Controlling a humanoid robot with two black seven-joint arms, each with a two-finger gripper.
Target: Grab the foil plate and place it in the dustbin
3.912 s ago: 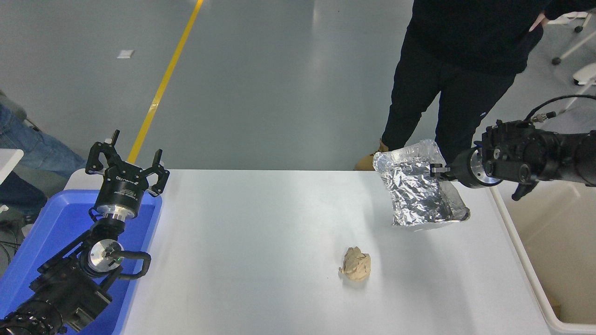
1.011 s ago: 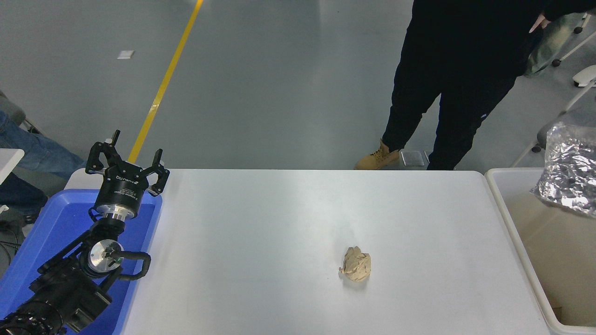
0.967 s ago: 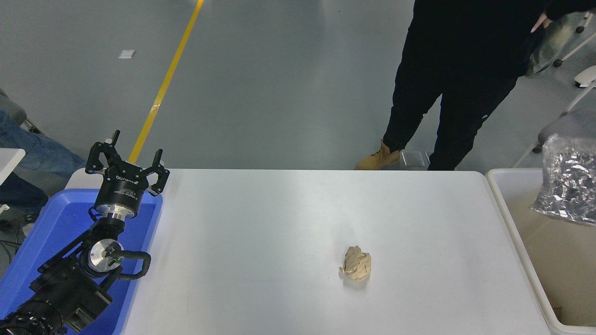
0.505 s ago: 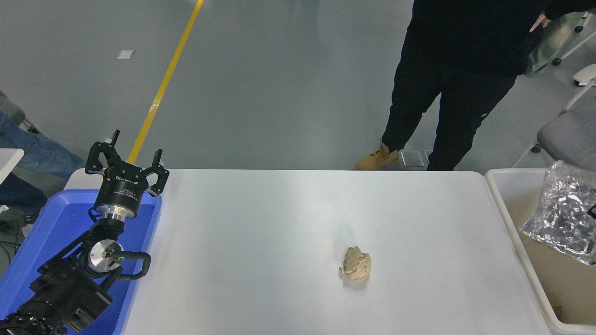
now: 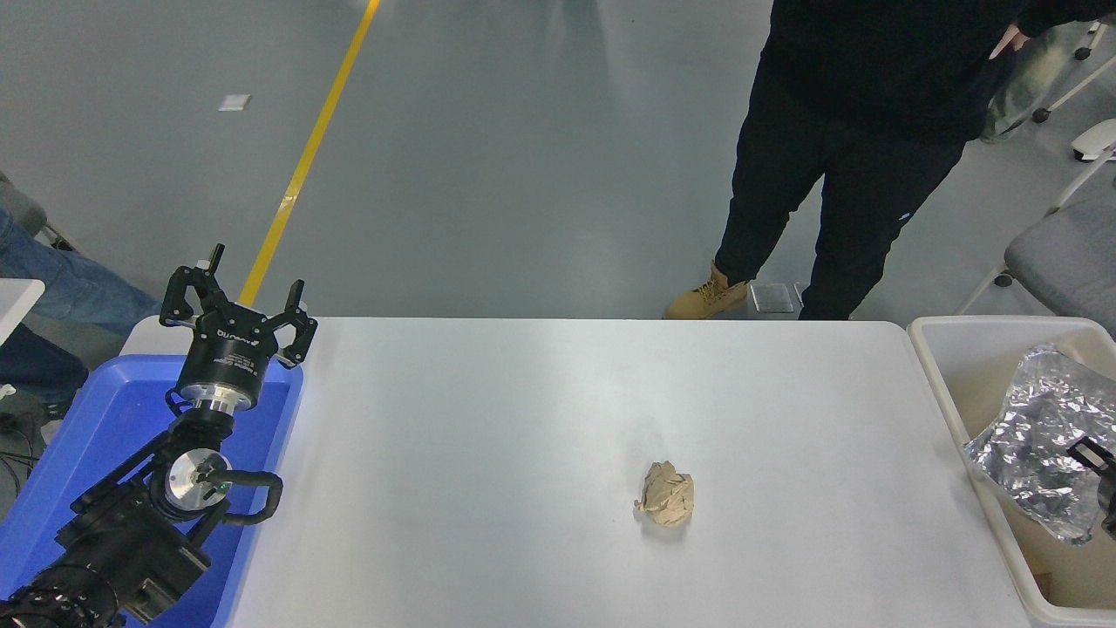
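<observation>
The shiny crinkled foil plate (image 5: 1033,432) hangs tilted inside the cream-white dustbin (image 5: 994,324) at the table's right end, close to the bin's left wall. Only a black sliver of my right gripper (image 5: 1097,467) shows at the picture's right edge, holding the plate's right side. My left gripper (image 5: 240,295) is parked open and empty over the blue tray at the lower left.
A crumpled tan paper ball (image 5: 667,494) lies on the white table (image 5: 523,419) right of the middle. A blue tray (image 5: 96,419) sits at the left edge. A person in black (image 5: 837,148) stands at the far side. A grey chair (image 5: 1059,253) stands behind the bin.
The foil plate has come down from above the bin's far right into the bin, lower and a little leftward. The left arm has not moved.
</observation>
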